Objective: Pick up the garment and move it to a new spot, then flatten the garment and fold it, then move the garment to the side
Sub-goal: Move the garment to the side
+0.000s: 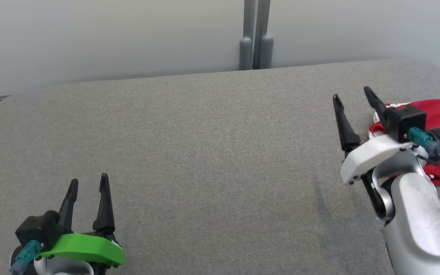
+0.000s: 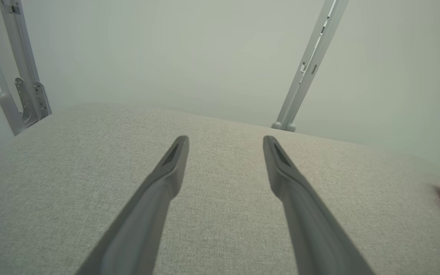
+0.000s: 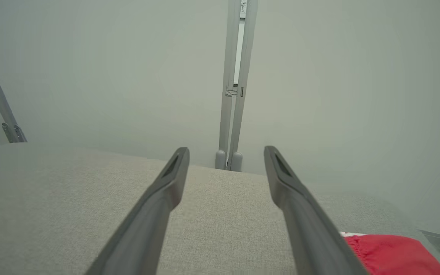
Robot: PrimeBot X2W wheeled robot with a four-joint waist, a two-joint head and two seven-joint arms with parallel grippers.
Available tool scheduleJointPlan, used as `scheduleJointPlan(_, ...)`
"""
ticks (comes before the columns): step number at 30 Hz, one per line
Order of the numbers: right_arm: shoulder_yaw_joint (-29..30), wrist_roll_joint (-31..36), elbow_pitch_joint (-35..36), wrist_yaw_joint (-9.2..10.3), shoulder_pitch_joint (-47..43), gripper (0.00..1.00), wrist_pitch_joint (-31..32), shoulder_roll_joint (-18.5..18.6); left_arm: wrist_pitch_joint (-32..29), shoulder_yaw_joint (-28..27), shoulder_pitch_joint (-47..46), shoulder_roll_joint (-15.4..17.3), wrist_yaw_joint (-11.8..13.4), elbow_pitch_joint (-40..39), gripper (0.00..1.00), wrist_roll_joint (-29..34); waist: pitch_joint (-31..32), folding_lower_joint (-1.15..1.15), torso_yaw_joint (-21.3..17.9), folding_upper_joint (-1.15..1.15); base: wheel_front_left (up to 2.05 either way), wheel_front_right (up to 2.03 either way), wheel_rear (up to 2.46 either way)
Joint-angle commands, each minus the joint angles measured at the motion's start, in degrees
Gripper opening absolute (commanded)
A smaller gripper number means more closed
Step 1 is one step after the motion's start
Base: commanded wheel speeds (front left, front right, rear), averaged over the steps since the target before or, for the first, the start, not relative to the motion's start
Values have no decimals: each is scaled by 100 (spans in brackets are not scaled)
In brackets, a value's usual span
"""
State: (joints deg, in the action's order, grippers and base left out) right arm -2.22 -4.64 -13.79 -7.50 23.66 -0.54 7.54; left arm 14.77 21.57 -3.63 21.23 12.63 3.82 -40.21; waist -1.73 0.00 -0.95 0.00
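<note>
The red fabric garment with white trim [image 1: 439, 110] lies bunched at the far right edge of the grey cloth-covered table [image 1: 204, 152], partly hidden behind the right arm's wrist. The right gripper [image 1: 351, 93] hovers just left of the garment with its two dark fingers spread wide and nothing between them. The left gripper [image 1: 89, 179], with its green shell, sits at the near left, well apart from the garment, fingers likewise spread wide and empty.
</note>
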Motion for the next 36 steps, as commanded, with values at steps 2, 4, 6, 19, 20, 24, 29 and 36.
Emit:
scheduleJointPlan(2,69,180,391,6,-495,100,18,-212,49,-60,182,-35,-31,-47,100,60,64,0,85,0,0,0,0)
scheduleJointPlan(4,79,199,498,6,-642,100,17,-278,51,-66,220,-43,-46,-47,100,79,73,0,103,0,0,0,0)
scheduleJointPlan(6,111,201,686,6,-905,100,10,-380,46,-87,281,-46,-48,-41,100,123,90,0,133,0,0,0,0)
scheduleJointPlan(19,173,-194,1368,5,-2040,100,-217,-460,44,-120,555,-106,-99,-41,100,202,148,0,200,0,0,0,0)
scheduleJointPlan(20,168,-211,1387,5,-2071,100,-227,-460,44,-115,553,-113,-101,-33,100,215,144,0,200,0,0,0,0)
scheduleJointPlan(24,64,-277,1410,5,-2143,100,-218,-459,43,-92,523,-129,-111,20,100,256,150,0,197,0,0,0,0)
scheduleJointPlan(29,41,-258,1379,5,-2187,100,-215,-459,43,-77,505,-139,-104,62,100,306,197,0,203,0,0,0,0)
scheduleJointPlan(36,48,-242,1265,5,-2188,100,-222,-459,39,-151,442,-176,-118,-30,100,394,226,0,245,0,0,0,0)
